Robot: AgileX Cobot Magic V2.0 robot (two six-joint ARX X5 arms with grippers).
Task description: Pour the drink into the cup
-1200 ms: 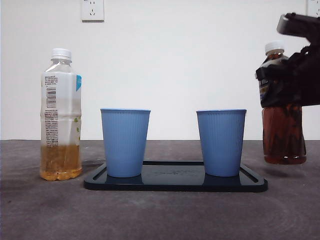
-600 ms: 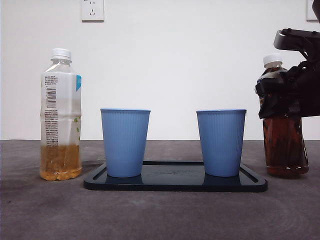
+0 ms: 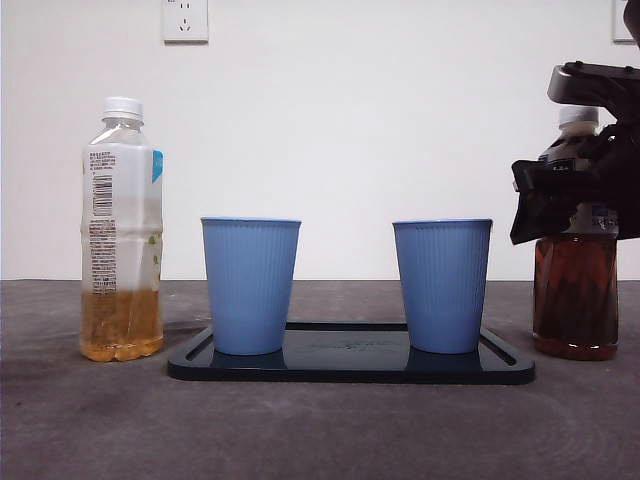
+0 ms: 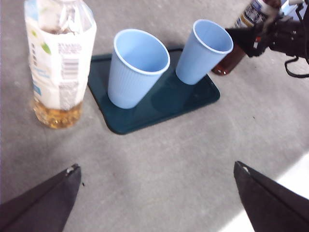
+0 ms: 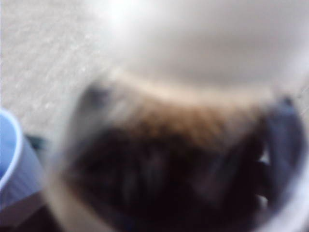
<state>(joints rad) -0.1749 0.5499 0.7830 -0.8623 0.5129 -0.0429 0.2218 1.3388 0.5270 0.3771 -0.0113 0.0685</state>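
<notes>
Dark tea bottle (image 3: 575,290): upright on the table (image 3: 320,420), just beside the tray's (image 3: 350,365) end nearest the second cup; white cap on, brown drink filling its lower part.
Right gripper (image 3: 560,195): at the dark tea bottle's upper body; its own camera is filled by the blurred bottle, and the jaws are opening to release it.
Second cup (image 3: 442,285): blue, upright on the tray, nearest the dark tea bottle.
First cup (image 3: 250,285): blue, upright at the tray's other end.
Pale bottle (image 3: 122,230): capped, upright beyond the tray's far end, amber liquid low inside.
Left gripper (image 4: 154,193): jaws spread wide, above bare table, well apart from the tray.
</notes>
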